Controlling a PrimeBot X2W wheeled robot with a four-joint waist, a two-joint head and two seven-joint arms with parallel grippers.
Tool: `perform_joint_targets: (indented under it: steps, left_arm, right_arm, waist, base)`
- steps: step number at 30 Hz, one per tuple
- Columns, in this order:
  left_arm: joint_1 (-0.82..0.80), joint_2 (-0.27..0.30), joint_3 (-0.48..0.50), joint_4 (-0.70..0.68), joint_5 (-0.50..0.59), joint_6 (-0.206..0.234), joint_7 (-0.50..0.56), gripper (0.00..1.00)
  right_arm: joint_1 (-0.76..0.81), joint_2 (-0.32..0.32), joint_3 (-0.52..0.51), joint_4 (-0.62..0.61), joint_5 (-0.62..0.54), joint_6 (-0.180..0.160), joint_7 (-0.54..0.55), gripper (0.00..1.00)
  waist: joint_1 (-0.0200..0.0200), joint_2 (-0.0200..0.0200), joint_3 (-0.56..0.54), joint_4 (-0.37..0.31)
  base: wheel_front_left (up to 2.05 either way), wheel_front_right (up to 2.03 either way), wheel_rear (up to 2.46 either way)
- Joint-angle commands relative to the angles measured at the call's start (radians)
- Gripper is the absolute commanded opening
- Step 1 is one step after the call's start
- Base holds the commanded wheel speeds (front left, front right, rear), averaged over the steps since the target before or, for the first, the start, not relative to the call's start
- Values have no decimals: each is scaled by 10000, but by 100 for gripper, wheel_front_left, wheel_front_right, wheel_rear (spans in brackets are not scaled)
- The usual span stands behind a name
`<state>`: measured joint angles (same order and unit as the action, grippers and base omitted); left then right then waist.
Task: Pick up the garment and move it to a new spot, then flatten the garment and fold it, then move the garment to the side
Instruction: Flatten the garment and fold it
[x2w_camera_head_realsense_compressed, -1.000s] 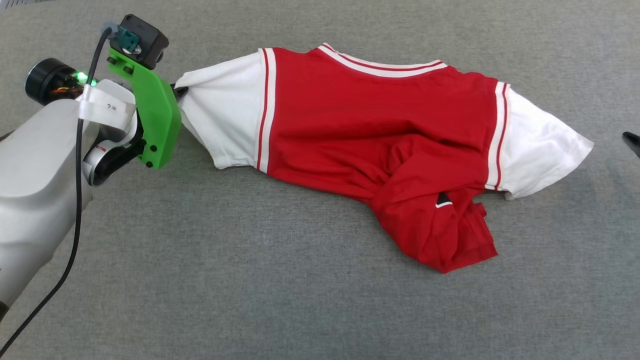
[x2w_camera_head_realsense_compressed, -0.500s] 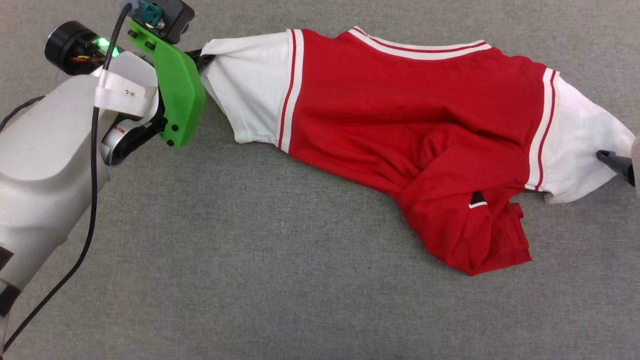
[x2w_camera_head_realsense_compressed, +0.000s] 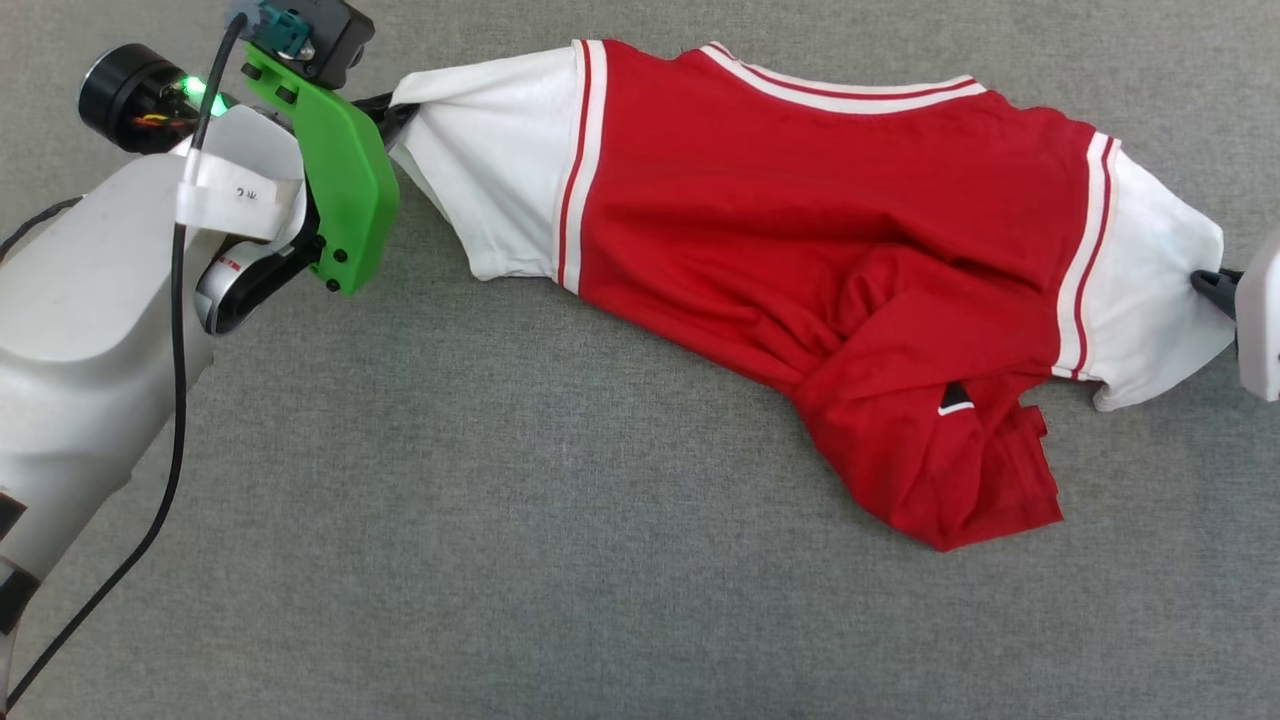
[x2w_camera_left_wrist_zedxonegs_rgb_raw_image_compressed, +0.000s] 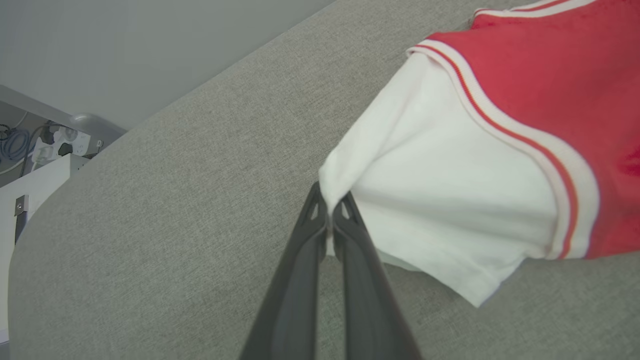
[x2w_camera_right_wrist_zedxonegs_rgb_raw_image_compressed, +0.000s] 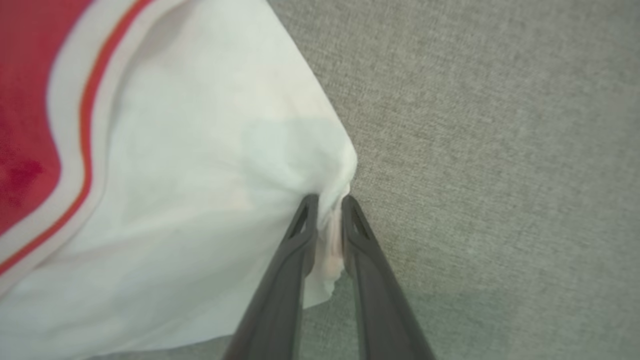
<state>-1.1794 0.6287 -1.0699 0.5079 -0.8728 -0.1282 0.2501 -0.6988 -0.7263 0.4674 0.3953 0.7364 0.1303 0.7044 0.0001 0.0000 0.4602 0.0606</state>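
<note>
The shirt (x2w_camera_head_realsense_compressed: 800, 230) lies spread across the grey counter (x2w_camera_head_realsense_compressed: 500, 560), collar toward the far side, with its red lower part bunched in a heap nearer the right sleeve. The left tool (x2w_camera_left_wrist_zedxonegs_rgb_raw_image_compressed: 327, 207) is clamped on the tip of the left white sleeve. The right tool (x2w_camera_right_wrist_zedxonegs_rgb_raw_image_compressed: 328, 210) pinches the other sleeve's edge, apparently a small fold, though that view is blurred.

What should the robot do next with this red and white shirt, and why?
Probably lift both ends and draw them apart. The left jaws are shut on the tip of one white sleeve, the right jaws on the other sleeve, so the garment is gripped on each side, yet its red body lies bunched on the grey cloth surface.
</note>
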Motion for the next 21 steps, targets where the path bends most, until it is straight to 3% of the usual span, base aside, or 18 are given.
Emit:
perform_joint_targets:
  steps: [1, 12, 21]
  left_arm:
    - [14, 40, 23, 39, -66, -1, -237, 0]
    - [102, 287, 165, -340, 446, 155, -1976, 0]
    - [-269, 923, 561, -2022, 944, 888, -2602, 0]
  right_arm:
    - [191, 253, 269, 223, 104, 4, -228, 0]
    - [-154, -361, 155, -869, 78, 4, -2791, 0]
    - [-214, -552, -1383, -2012, 71, 4, -4009, 0]
  waist:
    - [-1, 0, -280, -94]
    - [-1, 0, -2247, -323]
    - [-1, 0, -3484, -356]
  base:
    - [0, 0, 0]
    - [0, 0, 0]
    - [0, 0, 0]
